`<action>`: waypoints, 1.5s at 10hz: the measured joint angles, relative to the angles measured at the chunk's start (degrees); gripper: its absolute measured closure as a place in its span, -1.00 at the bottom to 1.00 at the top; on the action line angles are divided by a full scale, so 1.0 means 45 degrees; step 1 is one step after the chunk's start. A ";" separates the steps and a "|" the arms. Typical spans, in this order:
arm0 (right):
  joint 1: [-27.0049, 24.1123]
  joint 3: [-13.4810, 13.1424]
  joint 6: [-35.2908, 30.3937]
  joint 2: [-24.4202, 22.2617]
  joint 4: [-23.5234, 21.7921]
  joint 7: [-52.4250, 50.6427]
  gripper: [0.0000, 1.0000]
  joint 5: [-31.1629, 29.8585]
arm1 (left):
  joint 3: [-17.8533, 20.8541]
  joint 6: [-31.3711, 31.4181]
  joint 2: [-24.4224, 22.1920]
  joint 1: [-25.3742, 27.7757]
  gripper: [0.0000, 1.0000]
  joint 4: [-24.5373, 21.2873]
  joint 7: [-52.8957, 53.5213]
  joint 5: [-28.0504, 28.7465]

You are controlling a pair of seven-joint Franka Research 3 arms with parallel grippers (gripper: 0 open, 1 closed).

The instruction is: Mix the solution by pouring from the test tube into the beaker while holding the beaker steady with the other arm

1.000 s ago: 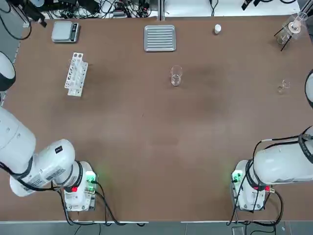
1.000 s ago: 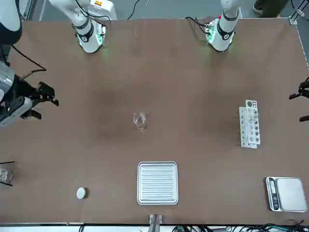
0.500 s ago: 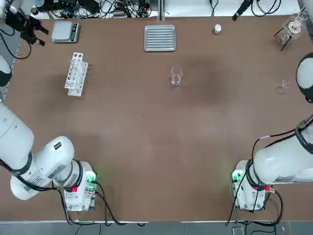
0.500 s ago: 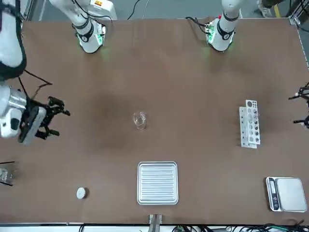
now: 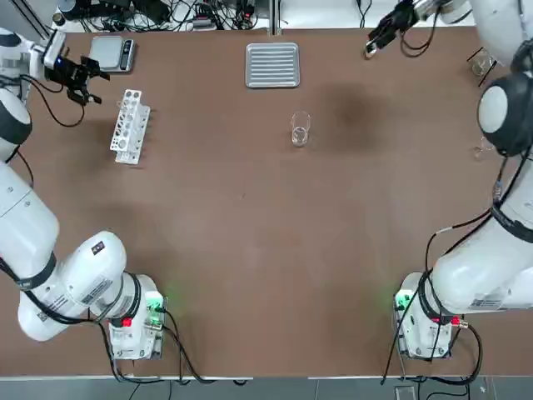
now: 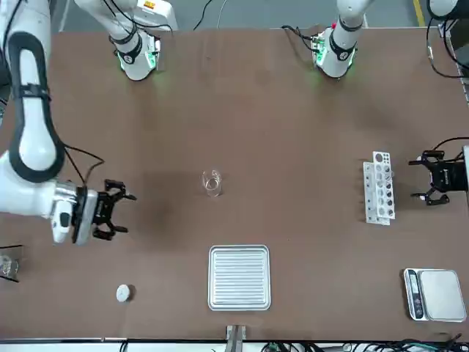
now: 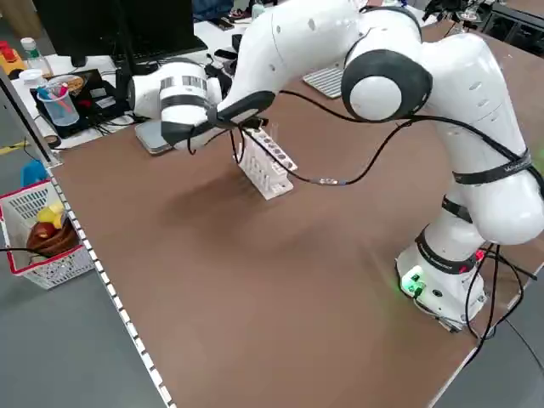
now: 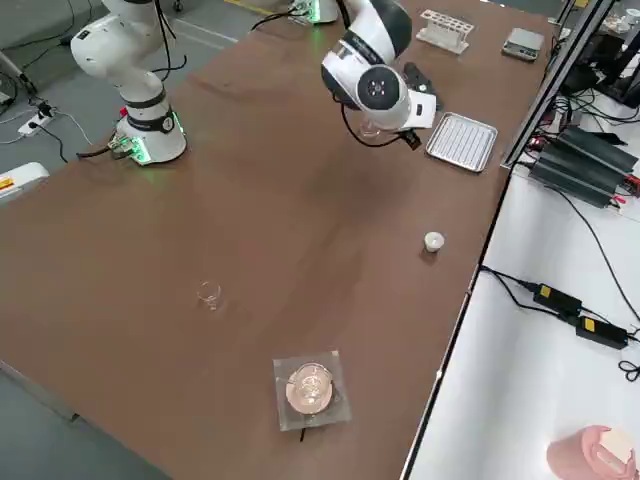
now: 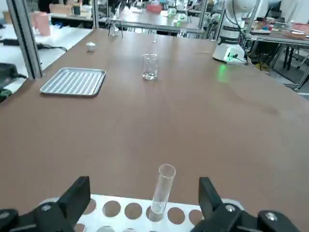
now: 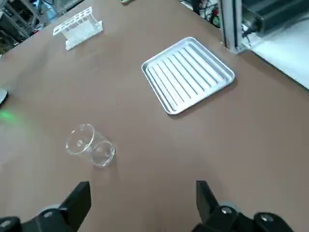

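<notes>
Clear, likely light and brittle glass, the beaker point(image 10: 91, 145) stands mid-desk near the ribbed tray point(image 10: 188, 76), so we should pinch its sides gently with our right end effector point(image 6: 116, 211), wide open and empty beyond it, like our left point(image 9: 145, 198) by the test tube point(image 9: 162, 191).

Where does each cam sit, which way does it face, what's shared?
Top: overhead, down at table; both arms.
Front: opposite robot, facing it; both arms.
Left side: raised, diagonally over rack; an arm.
Right side: raised, diagonally over tray; both arms.
Left wrist: over rack, toward beaker; open left pincer.
Right wrist: angled down at beaker, tray; open right pincer.
Wrist views share rack, beaker, tray.
</notes>
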 joint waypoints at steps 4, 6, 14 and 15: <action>0.0716 0.0261 0.0526 0.1059 -0.1998 -0.5585 -0.93 0.4073 | 0.0005 -0.0555 0.1247 0.0243 -0.96 -0.0707 0.1552 -0.0034; 0.0745 0.0356 0.0520 0.1078 -0.3024 -0.7286 -0.93 0.5054 | -0.0021 -0.0563 0.1638 0.0405 -0.89 -0.0957 0.2010 -0.0199; 0.2008 0.0456 0.1985 0.1445 -0.4643 -1.1474 -0.93 0.7709 | -0.0127 -0.0496 0.1644 0.0384 -0.30 -0.0952 0.2015 -0.1401; 0.2113 0.0458 0.1985 0.1576 -0.4792 -1.1821 -0.93 0.8089 | -0.0128 -0.0485 0.1654 0.0357 -0.30 -0.0952 0.2015 -0.1547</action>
